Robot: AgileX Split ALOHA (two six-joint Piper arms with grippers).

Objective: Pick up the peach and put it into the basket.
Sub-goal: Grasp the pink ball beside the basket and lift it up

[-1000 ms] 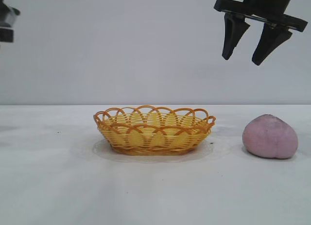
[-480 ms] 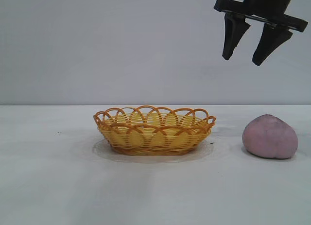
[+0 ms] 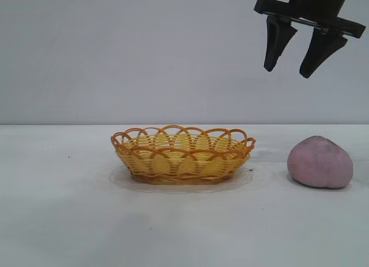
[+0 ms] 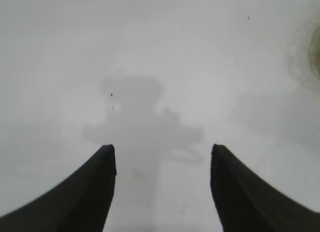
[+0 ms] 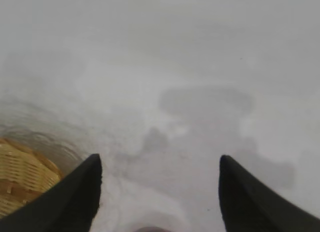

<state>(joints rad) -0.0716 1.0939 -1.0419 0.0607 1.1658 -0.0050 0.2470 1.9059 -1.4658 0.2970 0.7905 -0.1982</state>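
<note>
We hold our right gripper (image 3: 290, 67) high with jaws spread, ready to straddle the peach (image 3: 320, 162) on the table below, slightly outboard. The woven basket (image 3: 183, 154) sits inboard. Our left gripper (image 4: 162, 189) hangs open over bare table.

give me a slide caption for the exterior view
Open right hand hangs high above the table, roughly over the peach resting to the right of the empty basket.

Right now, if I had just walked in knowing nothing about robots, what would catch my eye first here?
Probably the yellow woven basket with its looped orange rim, sitting empty mid-table. To its right, apart from it, a pale pink peach rests on the white table. High above the peach hangs the right gripper, its black fingers spread open and holding nothing.
</note>
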